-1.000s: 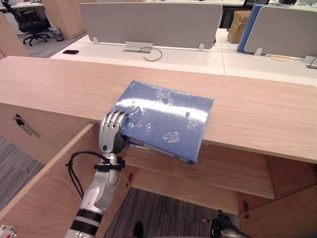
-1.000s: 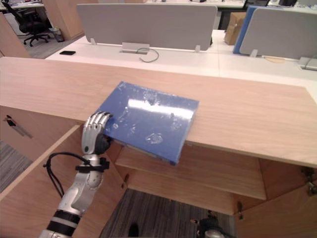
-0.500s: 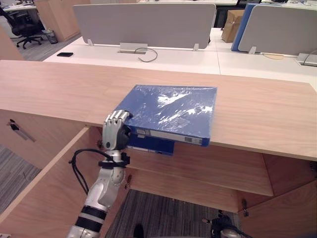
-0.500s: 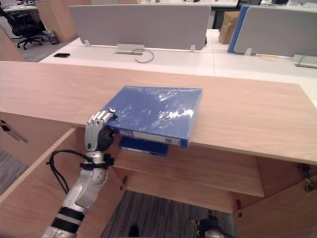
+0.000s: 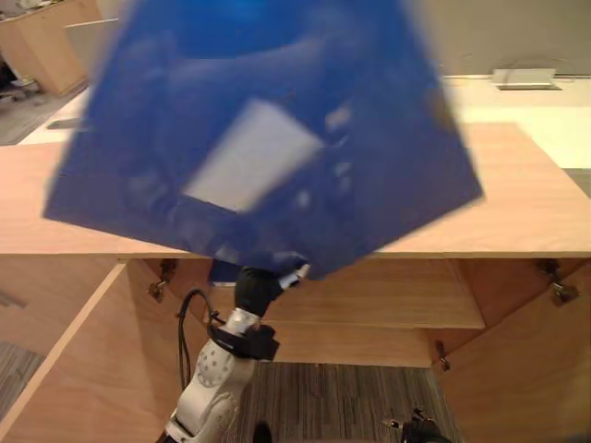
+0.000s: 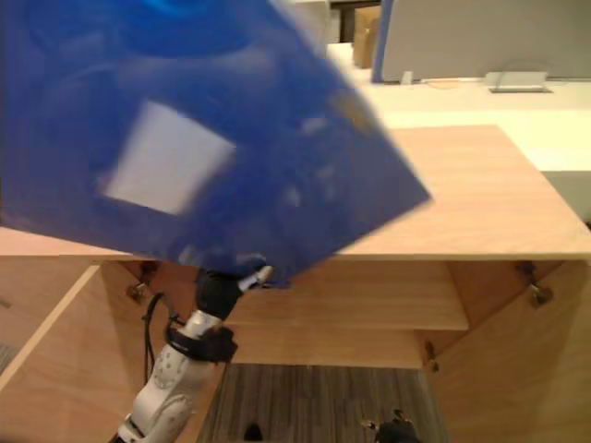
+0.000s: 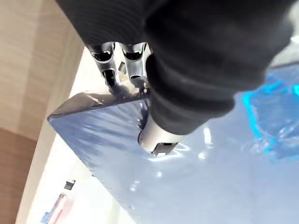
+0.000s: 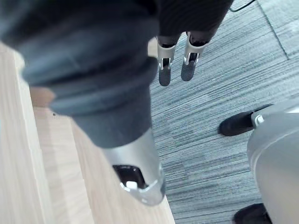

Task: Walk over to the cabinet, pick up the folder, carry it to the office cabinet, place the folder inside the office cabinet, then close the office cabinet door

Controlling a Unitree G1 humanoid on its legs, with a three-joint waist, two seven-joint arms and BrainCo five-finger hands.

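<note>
Grey striped carpet (image 8: pixel 219 84) on the floor, white desks (image 6: pixel 462 101) with grey divider panels (image 6: pixel 480 37) beyond

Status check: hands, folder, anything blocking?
Left hand shut on folder, tilted above the counter. Right hand open over floor. Cabinet doors open below.

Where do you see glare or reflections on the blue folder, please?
Left wrist view: white glints streak the glossy wrap of the blue folder beside the thumb of the left hand, with a bright cyan patch further along. Left eye view: the folder's face towards the camera is mostly shaded, with only a faint sheen near its pale label.
</note>
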